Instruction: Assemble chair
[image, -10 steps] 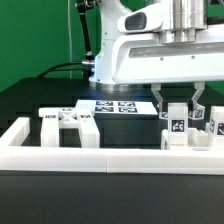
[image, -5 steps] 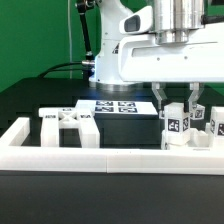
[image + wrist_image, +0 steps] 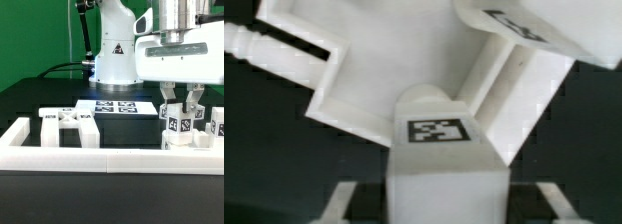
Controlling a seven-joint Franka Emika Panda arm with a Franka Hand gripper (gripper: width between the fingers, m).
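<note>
Fingers [image 3: 166, 106] narrow, pinching the upright tagged chair leg [image 3: 178, 126] just behind the border rail [image 3: 100, 156], toward the rail's end on the exterior view's right. Step, likely: joining the leg to the larger chair part [image 3: 393, 60], also behind the rail. Next: turn the leg a little further, open grip.

No words or numbers are legible; coded square tags [image 3: 439, 131] stand on the chair part [image 3: 445, 175] and the marker board [image 3: 115, 106]; a dark triangle sign [image 3: 117, 47] marks the robot base [image 3: 112, 65].
</note>
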